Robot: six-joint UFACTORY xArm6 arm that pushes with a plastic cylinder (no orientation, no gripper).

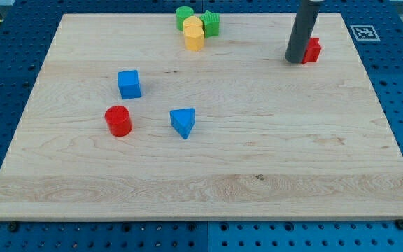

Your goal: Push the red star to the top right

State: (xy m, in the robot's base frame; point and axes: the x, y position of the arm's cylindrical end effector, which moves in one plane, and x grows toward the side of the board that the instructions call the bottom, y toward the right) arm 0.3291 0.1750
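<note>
The red star [313, 50] lies near the board's top right, partly hidden behind my rod. My tip [294, 60] rests on the board right against the star's left side, touching or nearly touching it. The dark rod rises from there to the view's top edge.
A green cylinder [184, 16], a green star-like block [211, 23] and two yellow blocks [194, 33] cluster at the top middle. A blue cube [129, 84], a red cylinder [118, 120] and a blue triangle [182, 122] lie at the left middle. The wooden board [201, 182] sits on a blue pegboard.
</note>
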